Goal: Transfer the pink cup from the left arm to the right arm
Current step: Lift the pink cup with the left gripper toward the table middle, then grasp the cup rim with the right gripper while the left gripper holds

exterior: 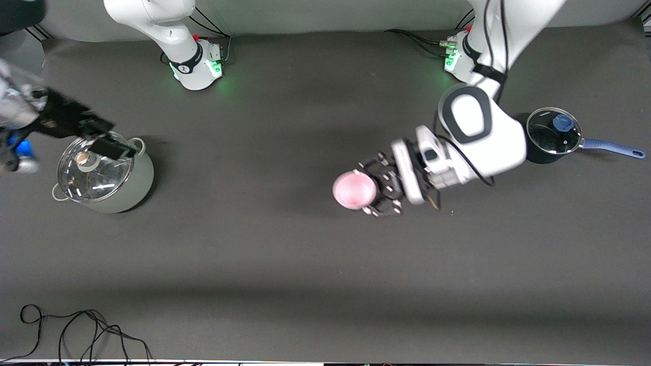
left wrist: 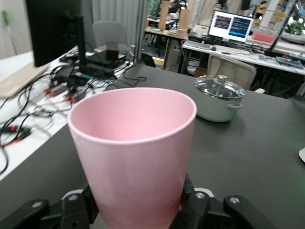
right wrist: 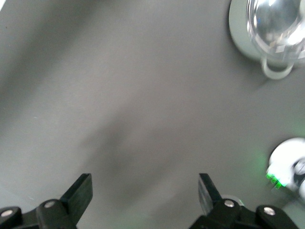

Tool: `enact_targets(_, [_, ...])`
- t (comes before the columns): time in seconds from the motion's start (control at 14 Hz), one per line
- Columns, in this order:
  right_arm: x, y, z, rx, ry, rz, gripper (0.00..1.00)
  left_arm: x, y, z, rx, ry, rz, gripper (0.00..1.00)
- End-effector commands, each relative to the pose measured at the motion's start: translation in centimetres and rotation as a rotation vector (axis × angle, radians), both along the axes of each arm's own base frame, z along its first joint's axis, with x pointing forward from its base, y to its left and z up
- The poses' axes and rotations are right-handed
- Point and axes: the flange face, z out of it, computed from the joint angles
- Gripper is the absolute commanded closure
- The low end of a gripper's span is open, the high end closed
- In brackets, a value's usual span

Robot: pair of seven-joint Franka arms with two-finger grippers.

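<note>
Holding the pink cup (exterior: 354,189) up in the air over the middle of the table (exterior: 285,244), the left gripper (exterior: 374,190) has its fingers clamped on the cup's lower body, one on each side. The cup is held roughly upright: its long axis runs close to vertical, with the mouth pointing up and the base down toward the table. In the left wrist view the cup (left wrist: 136,152) fills the picture, rim open and facing up, black fingers (left wrist: 193,202) hugging its narrow end.

Over at that grey pot (exterior: 104,175), which sits at the right arm's end under a glass lid, the right gripper (exterior: 109,145) hangs high up and off to one side. Its fingers (right wrist: 78,191) stand wide apart with nothing between them, and the pot's rim and handle (right wrist: 269,47) show in its wrist view.

The cup is well apart from the pot. At the left arm's end stands a blue saucepan (exterior: 552,136), lid on.
</note>
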Motion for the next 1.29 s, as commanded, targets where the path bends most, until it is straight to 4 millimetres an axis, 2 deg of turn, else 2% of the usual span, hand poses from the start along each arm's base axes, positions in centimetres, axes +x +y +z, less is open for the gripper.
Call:
enact_targets(0.0, [-0.1,6.1,1.3,0.025,0.049,-0.157,0.02,-4.1,-4.1,2.5,0.035,-0.098,-0.032,0.57])
enact_targets(0.14, [-0.4,9.8,2.6,0.048,0.067,-0.251,0.05,-6.4,-7.0,2.7,0.057,-0.128,-0.032,0.56])
enact_targets(0.29, [-0.7,13.2,3.6,0.077,0.097,-0.339,0.05,-7.8,-8.8,2.9,0.069,-0.143,-0.018,0.56])
enact_targets(0.5, [-2.2,18.6,4.6,0.085,0.104,-0.37,0.05,-8.1,-9.5,3.2,0.066,-0.147,-0.003,0.55])
enact_targets(0.71, [-4.0,23.0,3.4,0.067,0.125,-0.312,0.05,-8.0,-9.5,3.2,0.063,-0.144,0.001,0.55])
enact_targets(1.0, [-3.8,26.3,0.0,0.04,0.152,-0.286,0.05,-7.8,-9.5,3.5,0.054,-0.121,0.016,0.54])
enact_targets(1.21, [-3.0,27.1,-1.4,0.04,0.142,-0.293,0.05,-7.8,-9.4,3.5,0.053,-0.118,0.019,0.54])
